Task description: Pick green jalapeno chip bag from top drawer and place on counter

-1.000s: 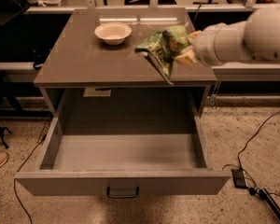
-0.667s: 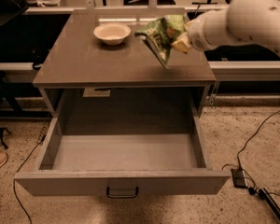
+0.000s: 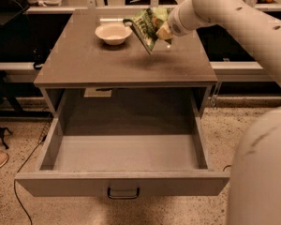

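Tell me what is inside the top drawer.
The top drawer shows only its bare floor; its back, under the counter, is shadowed. The gripper is releasing the green jalapeno chip bag above the counter, near the bowl.

No text can be read: the print on the bag [image 3: 147,26], being released by the gripper [image 3: 163,32] above the counter [image 3: 84,64], and the white label [image 3: 97,93] below the counter's front edge are illegible.

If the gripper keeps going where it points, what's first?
Likely the cream bowl, just beyond the green jalapeno chip bag being released by the gripper above the counter; depth unclear.
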Motion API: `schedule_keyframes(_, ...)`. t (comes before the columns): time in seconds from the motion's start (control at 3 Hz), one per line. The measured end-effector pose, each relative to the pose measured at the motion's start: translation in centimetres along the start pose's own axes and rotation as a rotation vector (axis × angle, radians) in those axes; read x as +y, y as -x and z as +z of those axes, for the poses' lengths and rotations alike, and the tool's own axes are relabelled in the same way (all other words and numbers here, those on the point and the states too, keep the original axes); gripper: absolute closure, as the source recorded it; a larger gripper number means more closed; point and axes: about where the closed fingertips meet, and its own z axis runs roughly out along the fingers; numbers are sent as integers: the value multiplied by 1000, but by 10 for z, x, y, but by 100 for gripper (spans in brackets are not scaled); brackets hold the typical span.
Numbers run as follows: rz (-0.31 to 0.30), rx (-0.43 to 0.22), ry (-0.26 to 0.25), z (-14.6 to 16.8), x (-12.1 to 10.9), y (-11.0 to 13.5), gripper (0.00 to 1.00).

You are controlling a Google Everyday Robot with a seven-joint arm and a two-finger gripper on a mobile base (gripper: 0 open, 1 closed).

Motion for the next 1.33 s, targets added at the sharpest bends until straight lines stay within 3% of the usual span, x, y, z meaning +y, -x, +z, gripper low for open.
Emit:
schedule_keyframes(0.67, 49, 26, -13, 20, -12, 5, 11)
schedule_keyframes(1.0, 79, 27, -49, 7, -22, -2, 0)
schedule_keyframes(1.33, 111, 23, -83, -20, -25, -27, 0)
